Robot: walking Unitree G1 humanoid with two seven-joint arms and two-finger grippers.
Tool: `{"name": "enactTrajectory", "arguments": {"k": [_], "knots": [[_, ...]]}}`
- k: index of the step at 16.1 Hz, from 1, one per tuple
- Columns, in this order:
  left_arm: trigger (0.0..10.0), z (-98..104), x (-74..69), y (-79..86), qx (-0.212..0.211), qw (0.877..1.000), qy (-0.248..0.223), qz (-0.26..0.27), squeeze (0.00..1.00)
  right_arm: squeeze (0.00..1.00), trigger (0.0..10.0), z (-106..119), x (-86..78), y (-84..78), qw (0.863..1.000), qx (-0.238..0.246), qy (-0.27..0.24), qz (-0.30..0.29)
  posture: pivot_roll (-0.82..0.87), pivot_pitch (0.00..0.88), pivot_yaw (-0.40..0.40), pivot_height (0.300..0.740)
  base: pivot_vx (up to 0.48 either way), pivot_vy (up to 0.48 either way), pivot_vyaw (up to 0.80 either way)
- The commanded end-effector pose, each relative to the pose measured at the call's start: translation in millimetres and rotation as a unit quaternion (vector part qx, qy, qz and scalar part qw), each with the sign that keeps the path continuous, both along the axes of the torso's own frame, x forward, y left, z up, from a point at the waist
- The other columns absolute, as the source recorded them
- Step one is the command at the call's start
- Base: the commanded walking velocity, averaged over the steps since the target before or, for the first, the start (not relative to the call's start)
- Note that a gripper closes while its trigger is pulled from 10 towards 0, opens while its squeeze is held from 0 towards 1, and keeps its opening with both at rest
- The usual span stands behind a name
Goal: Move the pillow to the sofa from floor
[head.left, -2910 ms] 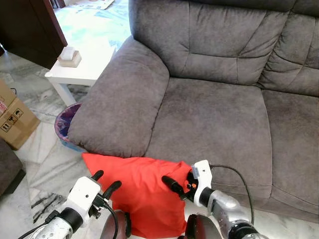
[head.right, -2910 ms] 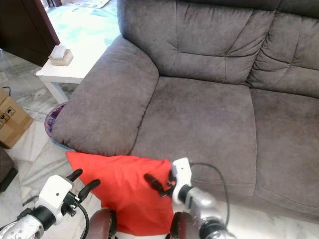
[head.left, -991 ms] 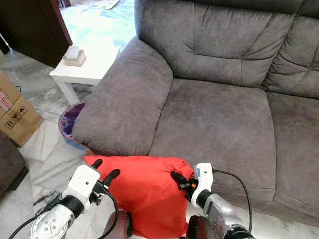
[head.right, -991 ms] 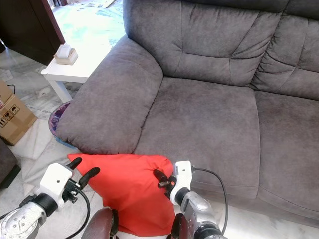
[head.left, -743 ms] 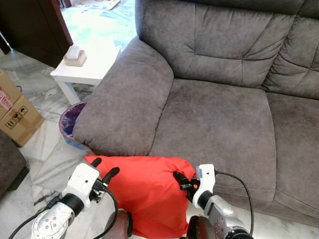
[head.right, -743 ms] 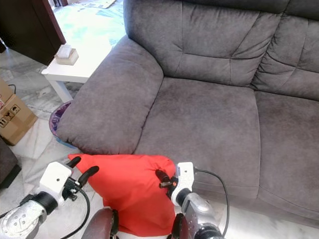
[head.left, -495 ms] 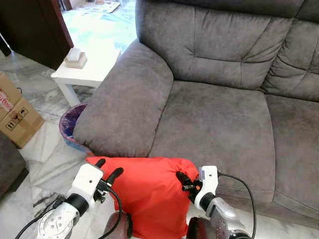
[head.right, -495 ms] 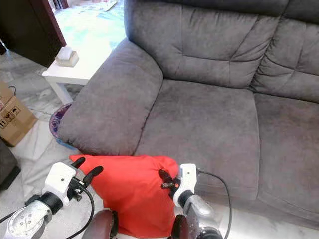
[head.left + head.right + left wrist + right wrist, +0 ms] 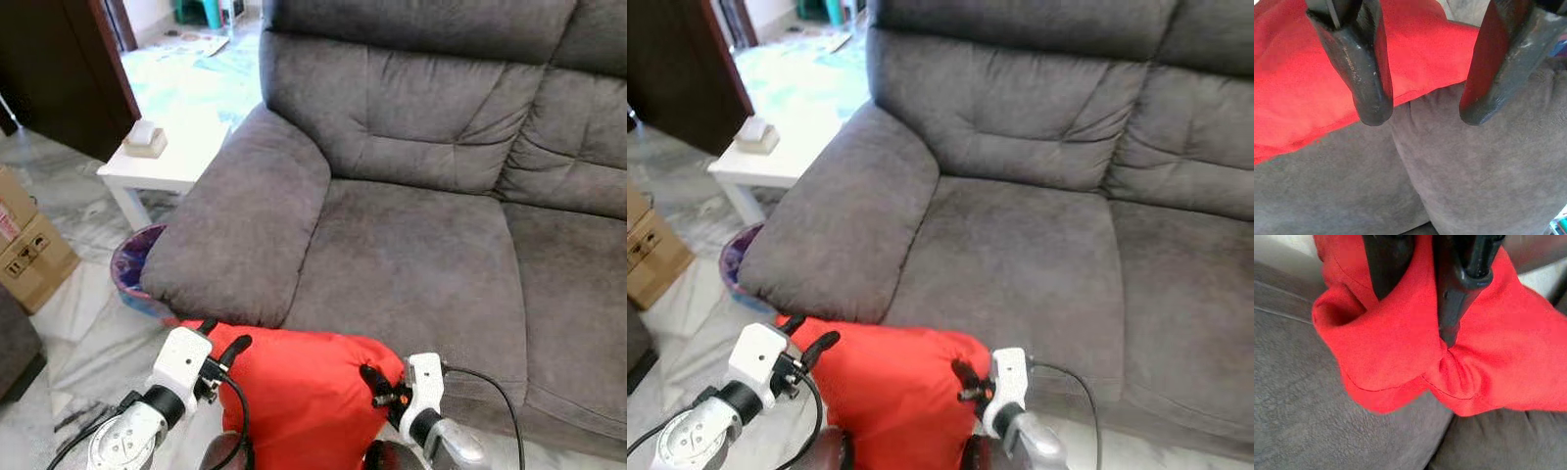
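The red pillow (image 9: pixel 299 392) is held up in front of the grey sofa (image 9: pixel 411 245), its top edge level with the front of the seat cushion. My right gripper (image 9: pixel 375 384) is shut on the pillow's right corner; the right wrist view shows red fabric (image 9: pixel 1400 347) bunched between its black fingers (image 9: pixel 1452 298). At the pillow's left edge, just under the sofa's armrest (image 9: pixel 245 225), my left gripper (image 9: pixel 223 345) stands open. In the left wrist view its fingers (image 9: pixel 1359 68) are spread, with the pillow (image 9: pixel 1298 83) behind one and grey upholstery beyond.
A white side table (image 9: pixel 167 162) with a small box on it stands left of the armrest. Below it sits a purple bin (image 9: pixel 132 274). A cardboard box (image 9: pixel 29 257) and a dark cabinet (image 9: pixel 59 69) are further left. The floor is marble.
The pillow has stayed at about the same height by the seat's front edge. The right gripper stays shut on its corner. The camera has tilted up, showing more of the sofa back.
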State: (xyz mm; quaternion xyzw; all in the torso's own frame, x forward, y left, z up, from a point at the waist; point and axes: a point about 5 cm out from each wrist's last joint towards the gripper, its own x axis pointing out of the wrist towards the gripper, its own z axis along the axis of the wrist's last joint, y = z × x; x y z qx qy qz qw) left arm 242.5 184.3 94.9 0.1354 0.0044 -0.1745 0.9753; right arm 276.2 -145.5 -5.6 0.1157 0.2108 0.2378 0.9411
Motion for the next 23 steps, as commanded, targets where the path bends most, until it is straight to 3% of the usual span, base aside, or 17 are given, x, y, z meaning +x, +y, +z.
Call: {"name": "enactTrajectory", "arguments": {"k": [1, 2, 5, 6, 7, 23], "knots": [[10.0, -5, -5.1, 6.7, 0.004, 1.000, 0.012, 0.001, 0.00, 0.00, 0.0, 3, 1.3, -2.9, 0.999, -0.029, -0.018, 0.022, 0.17, 0.108, -0.030, 0.619, 0.000, 0.000, 0.00], [10.0, -8, -6.3, 7.8, 0.004, 1.000, 0.024, -0.004, 0.00, 0.00, 0.0, 3, -0.1, -2.4, 0.997, -0.052, -0.019, 0.047, 0.16, 0.111, -0.035, 0.619, 0.000, 0.000, 0.00], [10.0, -10, -8.5, 7.5, 0.004, 0.999, 0.030, -0.009, 0.00, 0.00, 0.0, 9, 6.7, -8.0, 0.998, -0.045, -0.032, 0.023, 0.17, 0.127, -0.042, 0.619, 0.000, 0.000, 0.00], [10.0, -10, -9.0, 8.0, 0.002, 1.000, 0.029, -0.006, 0.00, 0.00, 4.4, 10, 7.6, -7.2, 0.999, -0.039, -0.030, 0.021, 0.16, 0.136, -0.043, 0.619, 0.000, 0.000, 0.00], [10.0, -10, -9.5, 7.7, 0.002, 1.000, 0.029, -0.006, 0.00, 0.00, 10.0, 9, 7.0, -6.0, 0.998, -0.043, -0.030, 0.024, 0.16, 0.137, -0.043, 0.619, 0.000, 0.000, 0.00], [10.0, -6, -8.0, 12.5, 0.005, 1.000, 0.028, -0.010, 0.00, 0.00, 10.0, 13, 10.1, 8.0, 0.999, -0.016, -0.033, 0.035, 0.18, 0.139, -0.022, 0.724, 0.000, 0.000, 0.00]]}}
